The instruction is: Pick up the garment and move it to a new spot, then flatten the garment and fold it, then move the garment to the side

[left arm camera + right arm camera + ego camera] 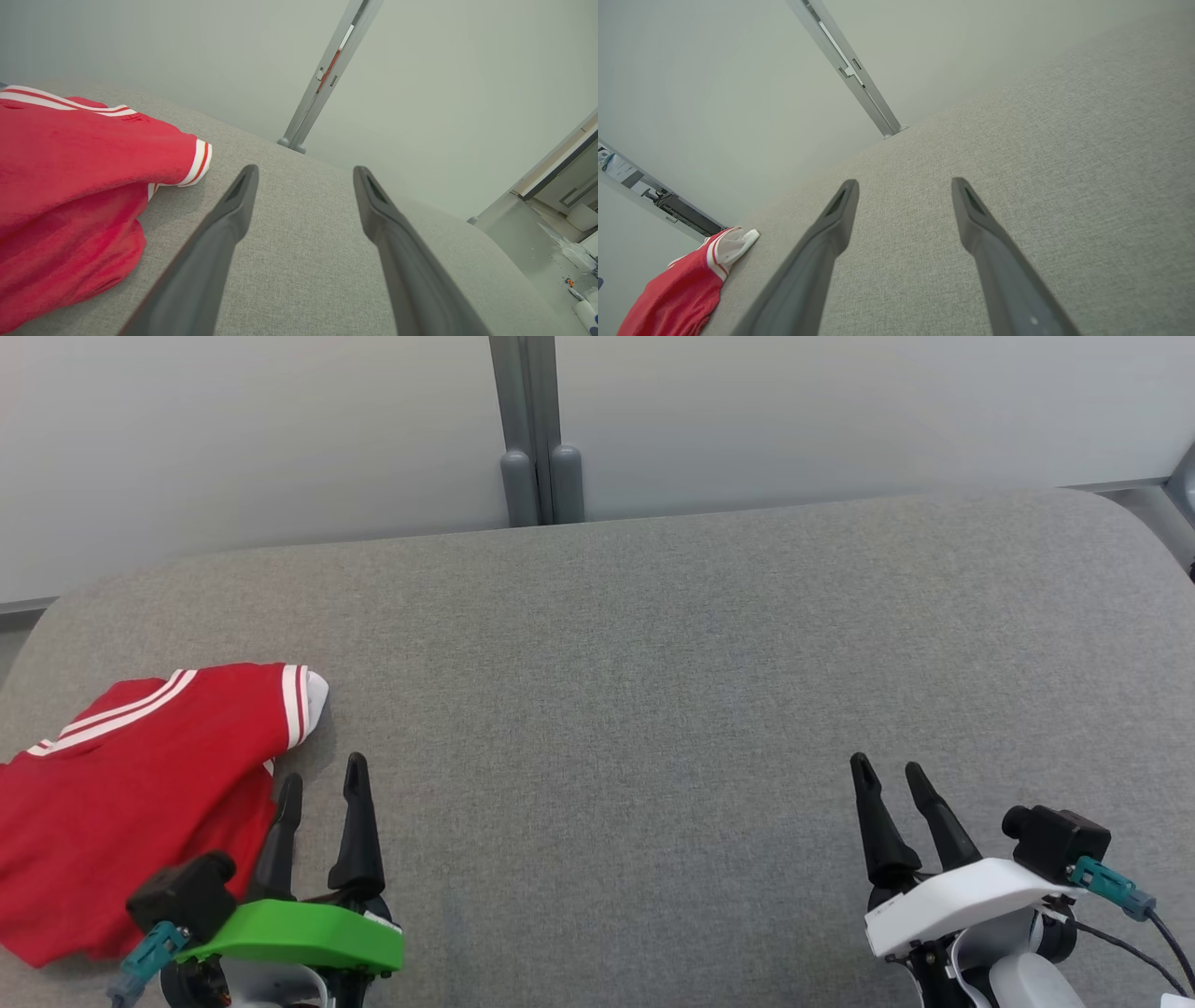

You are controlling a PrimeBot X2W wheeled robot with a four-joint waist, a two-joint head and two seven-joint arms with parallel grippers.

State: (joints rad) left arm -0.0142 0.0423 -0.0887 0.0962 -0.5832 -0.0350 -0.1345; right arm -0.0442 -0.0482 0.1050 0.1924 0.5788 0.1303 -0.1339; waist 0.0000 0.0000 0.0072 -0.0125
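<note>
The garment (131, 784) is red with white stripes on its sleeve cuff and lies bunched at the left end of the grey fabric surface (653, 663). It also shows at the left of the left wrist view as red cloth (70, 186) and at the lower left of the right wrist view (682, 289). My left gripper (322, 786) stands open just right of the garment's edge, with nothing between its fingers (224, 224). My right gripper (887, 777) stands open far to the right over bare fabric, empty too.
A pale wall with a grey vertical post (532, 429) stands behind the surface's far edge. The surface has rounded corners at the far left and far right. A cluttered floor area (574, 261) lies beyond its right end.
</note>
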